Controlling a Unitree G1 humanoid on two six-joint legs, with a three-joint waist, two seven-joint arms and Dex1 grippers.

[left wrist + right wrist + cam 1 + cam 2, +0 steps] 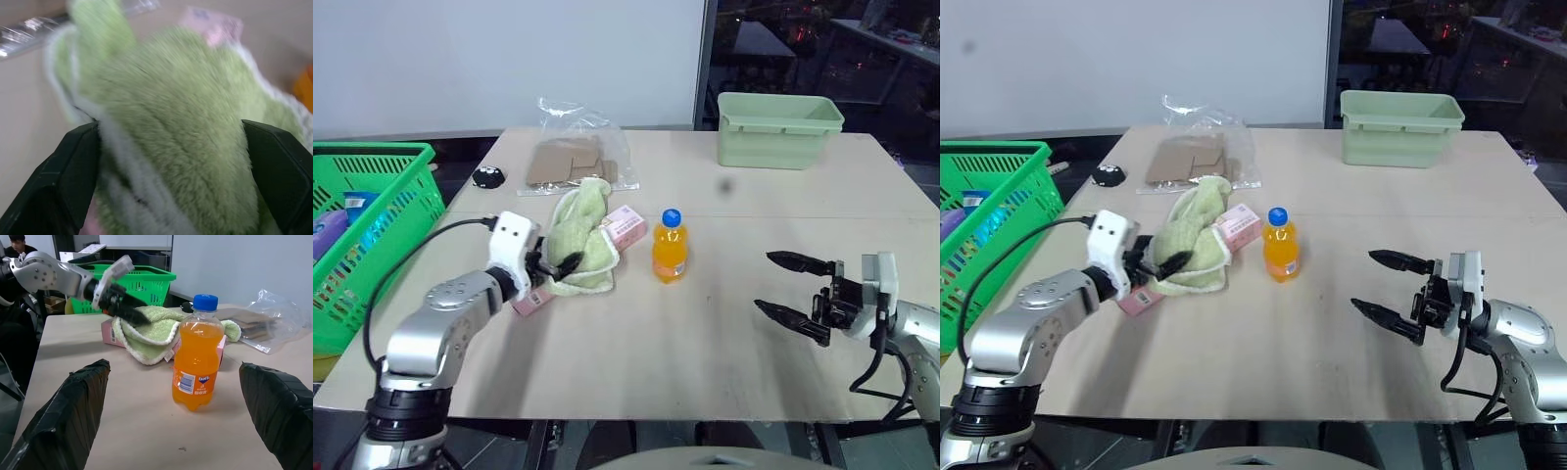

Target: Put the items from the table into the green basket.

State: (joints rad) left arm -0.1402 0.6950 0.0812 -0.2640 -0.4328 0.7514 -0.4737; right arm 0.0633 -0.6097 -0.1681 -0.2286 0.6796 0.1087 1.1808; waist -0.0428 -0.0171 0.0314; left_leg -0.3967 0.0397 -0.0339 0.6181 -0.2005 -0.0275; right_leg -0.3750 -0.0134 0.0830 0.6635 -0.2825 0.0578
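Green towel (582, 238): soft, light; taken at bunched near-left edge.
Left gripper (551, 266): spread wide around towel.
Right gripper (795, 289): wide, empty.

"FANTA" on orange drink bottle (198, 363)

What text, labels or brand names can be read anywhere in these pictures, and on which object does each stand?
"FANTA": on the label of the orange plastic drink bottle with a blue cap.
Barcode and small print beside it on that label: too small to read.
Barcode on the end of the long pink printed carton: unreadable.
Nothing else is legible.
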